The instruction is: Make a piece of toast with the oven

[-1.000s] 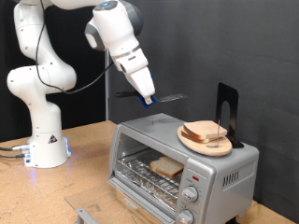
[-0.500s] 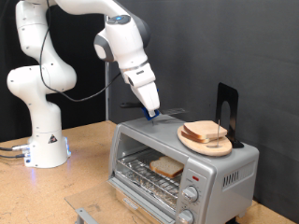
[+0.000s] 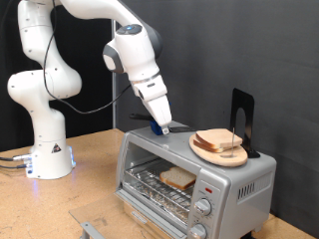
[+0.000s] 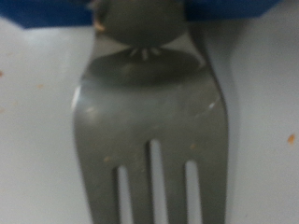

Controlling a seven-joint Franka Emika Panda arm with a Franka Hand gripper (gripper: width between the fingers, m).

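The silver oven (image 3: pixel 194 174) stands on the wooden table at the exterior view's right. One piece of toast (image 3: pixel 177 178) lies on the wire rack inside it. More slices of bread (image 3: pixel 221 141) sit on a round wooden plate (image 3: pixel 204 150) on the oven's top. My gripper (image 3: pixel 159 124) with blue fingertips is open and has let go of a metal fork (image 3: pixel 181 126), which lies on the oven's top, at the plate's left. The wrist view is filled by the fork's head and tines (image 4: pixel 154 121) over the pale oven top.
A black upright stand (image 3: pixel 241 115) is on the oven's top behind the plate. The white robot base (image 3: pixel 45 149) stands at the exterior view's left on the table. The handle of the oven's open glass door is near the table's front edge.
My gripper has come down with the fork, from a little above the oven to just over its top. The bread has not moved.
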